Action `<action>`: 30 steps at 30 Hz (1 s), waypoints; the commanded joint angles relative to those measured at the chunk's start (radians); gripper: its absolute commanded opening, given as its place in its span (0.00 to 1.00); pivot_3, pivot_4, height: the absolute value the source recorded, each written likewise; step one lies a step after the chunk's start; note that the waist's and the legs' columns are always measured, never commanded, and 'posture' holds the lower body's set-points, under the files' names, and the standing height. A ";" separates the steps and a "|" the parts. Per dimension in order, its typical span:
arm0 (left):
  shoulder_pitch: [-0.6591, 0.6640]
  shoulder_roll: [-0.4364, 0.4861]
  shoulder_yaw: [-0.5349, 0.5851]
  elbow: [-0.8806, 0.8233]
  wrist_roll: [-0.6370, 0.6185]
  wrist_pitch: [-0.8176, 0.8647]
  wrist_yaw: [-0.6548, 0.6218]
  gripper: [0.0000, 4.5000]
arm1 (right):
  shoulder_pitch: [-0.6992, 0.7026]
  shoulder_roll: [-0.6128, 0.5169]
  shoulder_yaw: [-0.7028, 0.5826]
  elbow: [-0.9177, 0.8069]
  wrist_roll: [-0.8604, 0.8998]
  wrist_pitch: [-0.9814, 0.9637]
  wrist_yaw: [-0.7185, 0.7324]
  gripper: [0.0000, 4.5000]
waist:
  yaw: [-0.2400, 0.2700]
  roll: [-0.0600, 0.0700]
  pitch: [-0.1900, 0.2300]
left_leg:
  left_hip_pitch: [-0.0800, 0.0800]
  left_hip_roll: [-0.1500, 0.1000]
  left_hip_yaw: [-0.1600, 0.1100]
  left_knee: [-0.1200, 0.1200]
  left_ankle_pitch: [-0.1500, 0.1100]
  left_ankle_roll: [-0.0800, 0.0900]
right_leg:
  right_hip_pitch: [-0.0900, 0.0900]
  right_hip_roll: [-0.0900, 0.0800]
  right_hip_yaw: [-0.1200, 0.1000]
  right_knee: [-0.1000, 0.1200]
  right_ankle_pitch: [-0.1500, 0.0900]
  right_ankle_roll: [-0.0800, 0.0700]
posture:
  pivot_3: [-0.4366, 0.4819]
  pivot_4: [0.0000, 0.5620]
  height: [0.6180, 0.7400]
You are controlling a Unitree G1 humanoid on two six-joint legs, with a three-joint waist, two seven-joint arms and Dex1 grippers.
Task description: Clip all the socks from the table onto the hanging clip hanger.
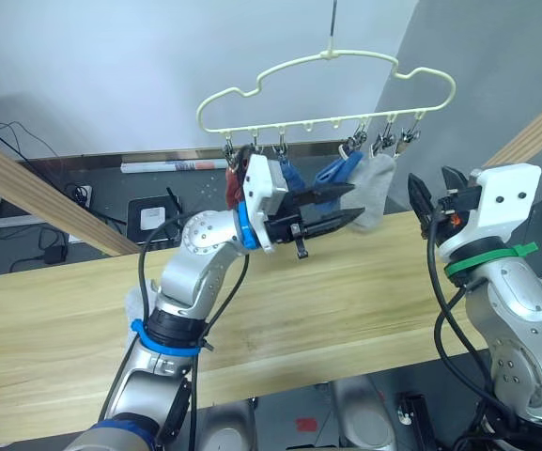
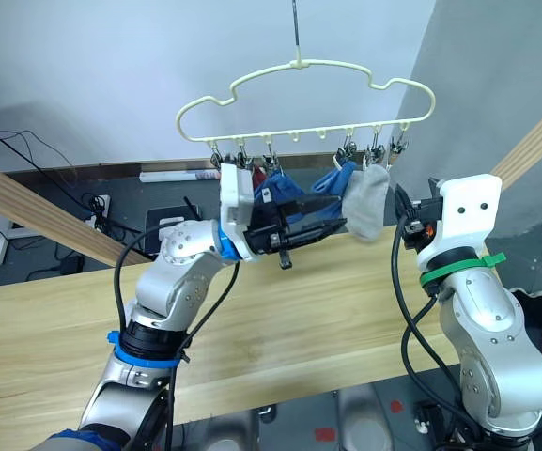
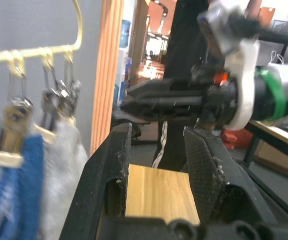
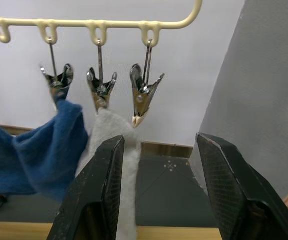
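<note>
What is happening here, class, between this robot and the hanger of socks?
A humanoid robot is pegging socks onto a clip hanger hung above a wooden table. Red, blue and grey socks already hang from the clips. The left end effector is raised beside the blue socks, its fingers apart and holding nothing. The right end effector is open and faces the end clip, which helps hold the grey sock.

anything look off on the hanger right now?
Nothing is damaged. The clip hanger hangs tilted, and the grey sock sits in two clips, the end clip and the one beside it. Both grippers, left and right, are open and hold nothing.
</note>
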 commanded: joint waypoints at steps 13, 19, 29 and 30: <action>-0.054 0.012 0.007 -0.022 0.001 -0.019 -0.012 0.41 | -0.128 0.094 0.090 0.189 -0.116 -0.097 -0.091 0.34 | 0.001 0.000 0.000 | 0.000 0.000 0.000 0.000 0.000 0.000 | 0.000 -0.001 0.001 0.000 0.000 0.000 | 0.29 0.73 1.00; -0.059 0.014 0.004 -0.013 0.012 -0.029 -0.015 0.41 | -0.170 0.119 0.095 0.267 -0.150 -0.140 -0.099 0.34 | 0.002 0.000 0.000 | 0.000 0.000 -0.001 0.000 0.000 0.000 | 0.000 -0.001 0.001 0.000 0.000 0.000 | 0.29 0.73 1.00; -0.060 0.009 -0.003 -0.008 0.029 -0.042 -0.009 0.41 | -0.218 0.153 0.088 0.340 -0.181 -0.209 -0.106 0.34 | 0.002 0.000 0.000 | 0.000 0.000 -0.002 0.000 -0.001 0.002 | 0.000 -0.001 0.001 0.001 0.000 0.000 | 0.30 0.72 1.00; -0.059 0.007 -0.004 -0.009 0.031 -0.042 -0.006 0.41 | -0.222 0.158 0.087 0.341 -0.179 -0.216 -0.107 0.34 | 0.002 0.000 0.000 | 0.000 0.000 -0.002 0.000 -0.001 0.002 | 0.000 -0.001 0.001 0.001 0.000 0.000 | 0.30 0.72 1.00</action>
